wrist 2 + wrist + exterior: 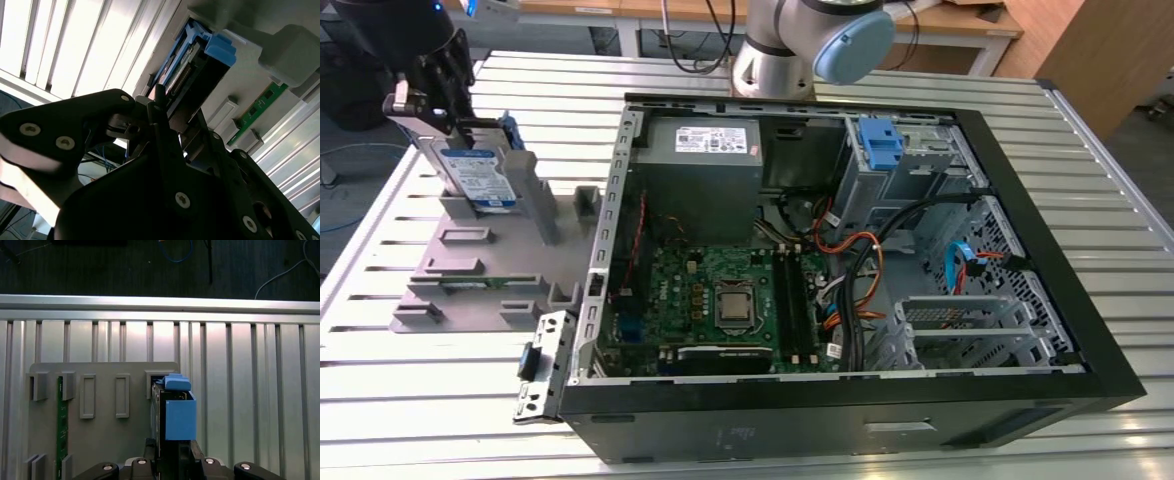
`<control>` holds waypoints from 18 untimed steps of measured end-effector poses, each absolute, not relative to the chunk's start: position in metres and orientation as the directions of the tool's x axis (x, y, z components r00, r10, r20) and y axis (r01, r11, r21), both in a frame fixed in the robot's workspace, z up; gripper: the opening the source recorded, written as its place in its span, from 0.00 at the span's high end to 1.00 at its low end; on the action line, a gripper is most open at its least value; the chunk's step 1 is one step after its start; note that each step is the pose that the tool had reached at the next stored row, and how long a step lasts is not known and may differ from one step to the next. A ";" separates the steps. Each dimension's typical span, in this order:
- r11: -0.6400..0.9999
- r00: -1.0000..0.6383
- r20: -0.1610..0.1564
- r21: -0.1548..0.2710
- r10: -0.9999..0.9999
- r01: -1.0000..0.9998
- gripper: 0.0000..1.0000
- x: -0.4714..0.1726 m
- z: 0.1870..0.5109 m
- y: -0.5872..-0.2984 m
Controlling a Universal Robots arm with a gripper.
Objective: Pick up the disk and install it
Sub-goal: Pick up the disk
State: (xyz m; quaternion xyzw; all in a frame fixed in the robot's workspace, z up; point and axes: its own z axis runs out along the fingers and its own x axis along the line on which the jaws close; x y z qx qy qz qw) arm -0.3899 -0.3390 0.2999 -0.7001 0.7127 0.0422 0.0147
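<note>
1. The gripper (443,128) is narrow, clamped on the disk's (480,178) top edge. In the second wrist view its dark body hides most of the grip.
2. The disk stands upright on edge at the rack's (467,270) end slot. Its blue carrier (177,415) faces up in the first wrist view. I cannot tell whether its lower edge is seated.
3. A green board (62,430) lies in another rack slot, well apart from the disk.
4. The open case (854,400) is just beside the rack. Bare table slats (400,400) stretch away from the rack's other sides.
</note>
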 end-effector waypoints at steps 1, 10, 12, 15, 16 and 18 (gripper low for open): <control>0.016 -0.019 -0.080 0.040 -0.997 -0.999 0.65 -0.390 0.300 -0.339; 0.017 -0.020 -0.080 0.040 -0.997 -0.999 0.65 -0.390 0.300 -0.339; 0.017 -0.020 -0.080 0.039 -0.997 -0.999 0.65 -0.390 0.304 -0.339; 0.017 -0.020 -0.080 0.039 -0.997 -0.999 0.65 -0.390 0.311 -0.339; 0.017 -0.020 -0.080 0.040 -0.997 -0.999 0.65 -0.390 0.313 -0.339; 0.017 -0.020 -0.080 0.039 -0.997 -0.999 0.65 -0.390 0.314 -0.339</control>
